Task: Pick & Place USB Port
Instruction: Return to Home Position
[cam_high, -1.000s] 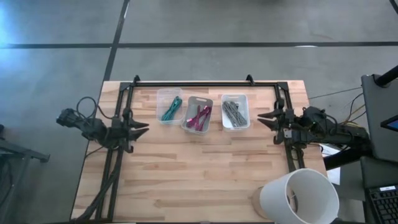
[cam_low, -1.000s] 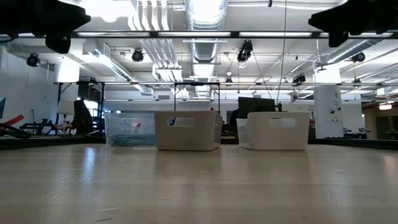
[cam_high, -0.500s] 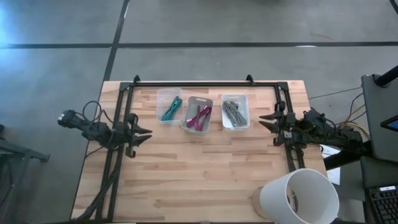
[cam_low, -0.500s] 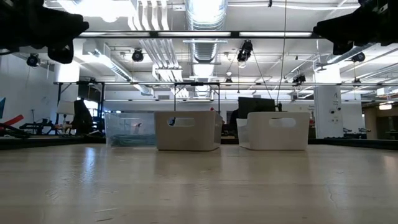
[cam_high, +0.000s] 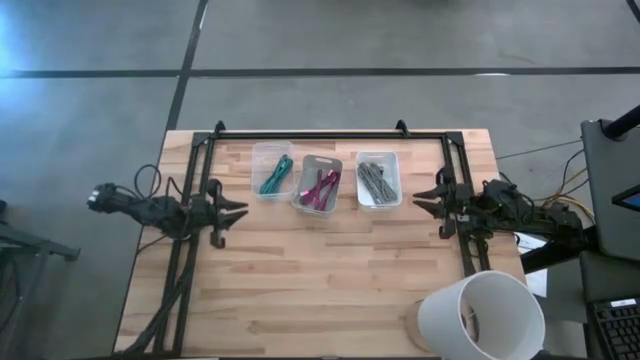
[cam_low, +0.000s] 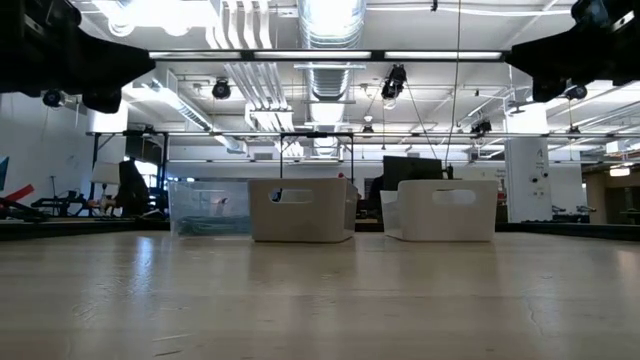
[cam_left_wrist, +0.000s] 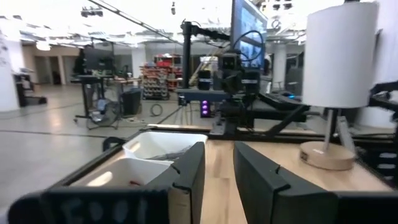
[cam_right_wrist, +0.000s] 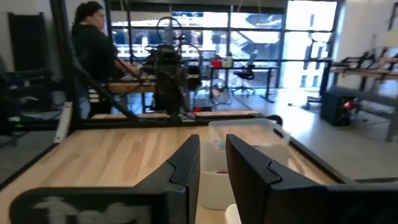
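Three small bins stand in a row at the table's far middle. The clear one (cam_high: 272, 170) holds teal cables, the grey one (cam_high: 318, 183) magenta cables, and the white one (cam_high: 378, 181) grey cables. In the low view they show as a clear bin (cam_low: 208, 208) and two white-walled bins (cam_low: 300, 210) (cam_low: 440, 210). My left gripper (cam_high: 243, 211) hovers left of the bins, open by a narrow gap, pointing right (cam_left_wrist: 219, 171). My right gripper (cam_high: 417, 200) hovers just right of the grey-cable bin, open by a narrow gap, pointing left (cam_right_wrist: 212, 165). Neither holds anything.
A black frame (cam_high: 330, 132) runs along the far edge and down both sides of the table. A lamp with a white shade (cam_high: 482, 315) stands at the near right corner. Bare wood (cam_high: 320, 280) lies near of the bins. A person (cam_right_wrist: 93, 43) stands beyond the table.
My left gripper has moved down a little. My right gripper has shifted slightly toward the near edge. The bins have stayed put.
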